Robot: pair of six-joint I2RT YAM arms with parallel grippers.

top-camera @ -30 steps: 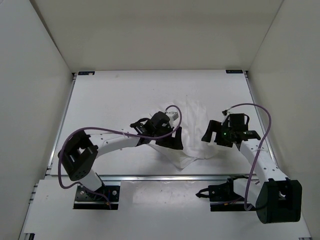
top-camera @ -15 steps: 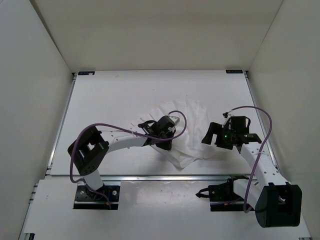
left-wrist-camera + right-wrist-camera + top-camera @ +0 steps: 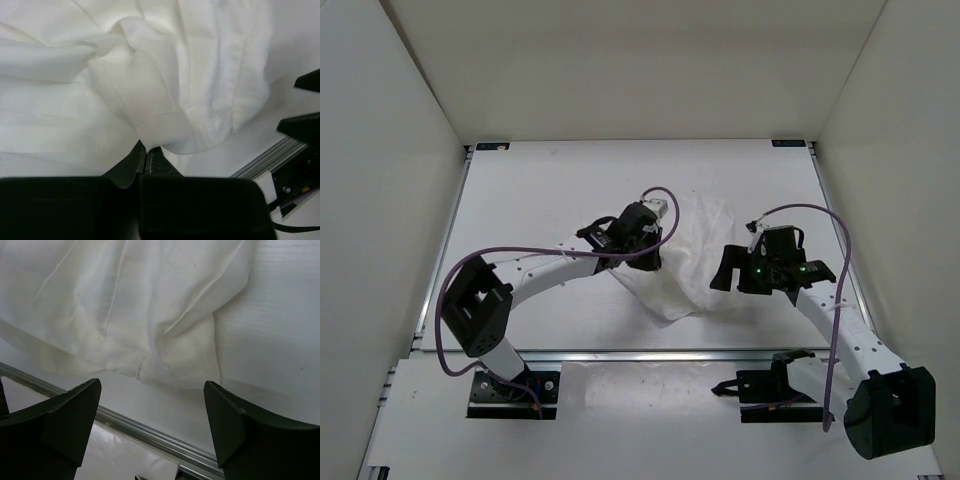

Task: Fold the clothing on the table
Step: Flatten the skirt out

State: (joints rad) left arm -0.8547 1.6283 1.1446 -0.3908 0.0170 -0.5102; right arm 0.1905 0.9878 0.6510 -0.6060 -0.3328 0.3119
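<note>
White walls [image 3: 410,90] are standing around the table [image 3: 540,190], which is looking flat and white. The clothing [image 3: 692,262] is lying near the middle of the table, a bit toward the front and the right. It is all bunched up and full of creases.

The left gripper [image 3: 146,151] is squeezing tight on an edge of the clothing at the cloth's left side. Its two fingers are pressing together with a fold of white cloth pinched between them. That edge may be lifting a little off the table, but the top view is not clear enough to be sure.

The right gripper [image 3: 151,386] is hanging over the right side of the clothing. Its fingers are spreading wide apart and holding nothing. Under it, a folded corner of the cloth is lying close to the metal rail [image 3: 150,436] at the front of the table.
</note>
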